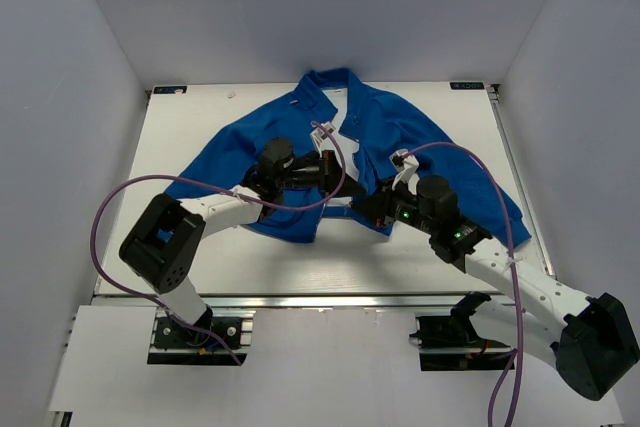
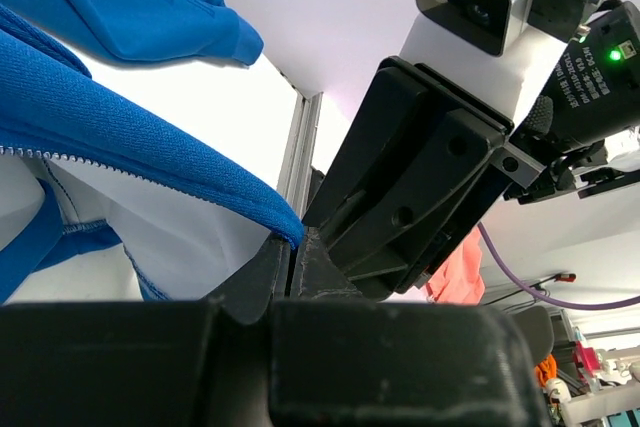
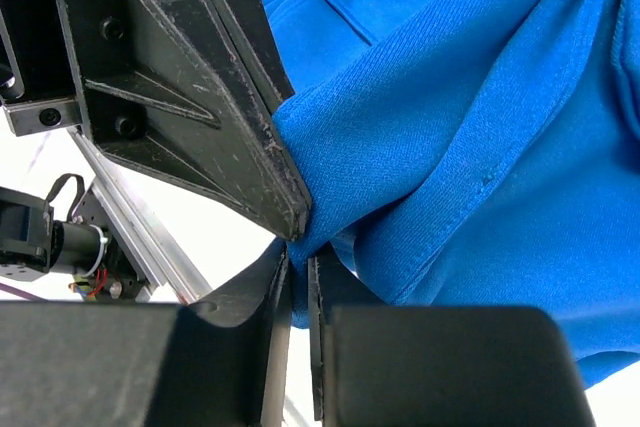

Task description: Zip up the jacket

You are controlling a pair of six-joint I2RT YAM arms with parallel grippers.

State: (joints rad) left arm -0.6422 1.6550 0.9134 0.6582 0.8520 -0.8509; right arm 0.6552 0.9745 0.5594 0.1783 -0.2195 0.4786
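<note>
The bright-blue jacket (image 1: 410, 137) lies spread on the white table (image 1: 250, 262), front open, with white lining showing down the middle. My left gripper (image 1: 335, 173) reaches in from the left at the lower front edge. In the left wrist view it (image 2: 291, 252) is shut on a blue corner of the jacket (image 2: 150, 147), with the pale zipper teeth (image 2: 100, 161) running off to the left. My right gripper (image 1: 376, 205) meets it from the right. In the right wrist view its jaws (image 3: 298, 277) are pinched on a fold of the jacket (image 3: 480, 127), right below the left gripper's fingers (image 3: 200, 97).
The two grippers nearly touch over the jacket's hem. Purple cables (image 1: 110, 217) loop above both arms. A metal rail (image 1: 320, 299) borders the table's near edge, and white walls enclose the left, right and back sides.
</note>
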